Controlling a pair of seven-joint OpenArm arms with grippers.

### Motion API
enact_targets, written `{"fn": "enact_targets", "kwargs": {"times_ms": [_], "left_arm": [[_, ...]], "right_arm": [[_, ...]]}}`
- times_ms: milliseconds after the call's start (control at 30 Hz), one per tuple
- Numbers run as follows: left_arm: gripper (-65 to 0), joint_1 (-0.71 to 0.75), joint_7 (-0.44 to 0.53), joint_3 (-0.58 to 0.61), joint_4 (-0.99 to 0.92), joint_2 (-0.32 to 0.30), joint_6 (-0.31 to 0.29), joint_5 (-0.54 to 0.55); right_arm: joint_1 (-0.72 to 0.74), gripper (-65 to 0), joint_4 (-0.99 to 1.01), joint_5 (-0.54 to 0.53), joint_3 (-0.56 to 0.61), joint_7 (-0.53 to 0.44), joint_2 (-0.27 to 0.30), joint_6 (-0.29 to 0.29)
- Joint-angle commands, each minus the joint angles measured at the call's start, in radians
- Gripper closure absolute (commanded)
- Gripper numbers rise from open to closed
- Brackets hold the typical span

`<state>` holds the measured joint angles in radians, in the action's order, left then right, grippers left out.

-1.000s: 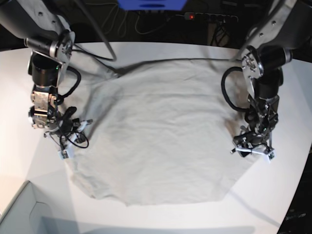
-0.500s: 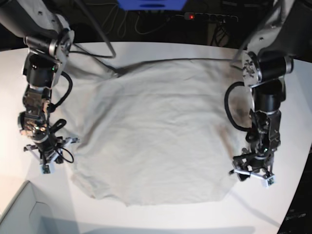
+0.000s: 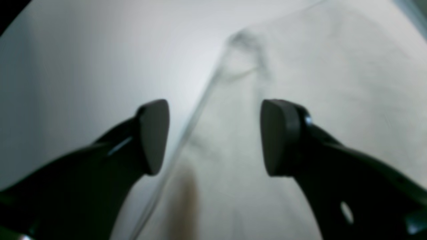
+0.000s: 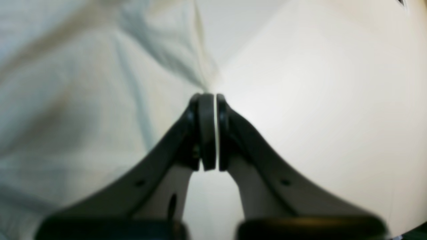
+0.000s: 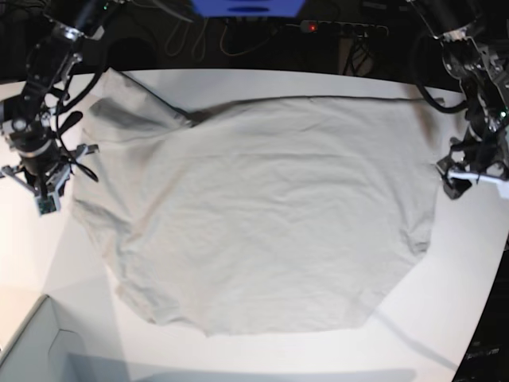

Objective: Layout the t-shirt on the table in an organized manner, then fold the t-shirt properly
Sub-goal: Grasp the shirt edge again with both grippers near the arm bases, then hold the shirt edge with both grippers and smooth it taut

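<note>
White table (image 5: 238, 362) holds the t-shirt (image 5: 262, 223) — wrist views show left tool (image 3: 213, 136) spread, right tool (image 4: 212, 133) pinched.

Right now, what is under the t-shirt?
The t-shirt lies spread on the white table, which shows bare around it. Whatever lies beneath the cloth itself is covered and cannot be seen.

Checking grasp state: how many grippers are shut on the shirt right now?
0. The right gripper is shut but empty, raised near the t-shirt edge at the base view's left side. The left gripper is open, straddling the opposite edge over the table.
</note>
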<state>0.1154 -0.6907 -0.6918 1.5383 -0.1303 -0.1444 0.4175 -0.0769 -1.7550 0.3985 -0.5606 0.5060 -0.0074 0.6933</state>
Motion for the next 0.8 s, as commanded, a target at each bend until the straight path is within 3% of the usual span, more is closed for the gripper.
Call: {"fn": "enact_targets", "kwargs": {"times_ms": [0, 200, 400, 567, 767], "left_arm": [[-43.6, 0.014, 0.012, -0.009, 0.02, -0.009, -0.014, 0.03], [-43.7, 0.154, 0.012, -0.01, 0.031, -0.009, -0.016, 0.031], [-43.7, 0.257, 0.01, -0.01, 0.043, -0.007, -0.016, 0.033], [-43.8, 0.254, 0.012, -0.01, -0.043, -0.009, -0.017, 0.033], [-43.5, 0.197, 0.012, -0.009, -0.118, -0.009, -0.119, 0.031]], "right_arm": [[-0.011, 0.0, -0.044, -0.011, -0.005, -0.023, -0.006, 0.005], [-0.14, 0.0, -0.138, -0.011, -0.066, -0.027, -0.096, 0.005], [-0.249, 0.0, -0.151, -0.054, -0.063, -0.028, -0.095, 0.005], [-0.307, 0.0, -0.151, -0.074, -0.068, -0.028, -0.095, 0.005], [-0.349, 0.0, -0.153, -0.075, -0.068, -0.028, -0.098, 0.005]]}}
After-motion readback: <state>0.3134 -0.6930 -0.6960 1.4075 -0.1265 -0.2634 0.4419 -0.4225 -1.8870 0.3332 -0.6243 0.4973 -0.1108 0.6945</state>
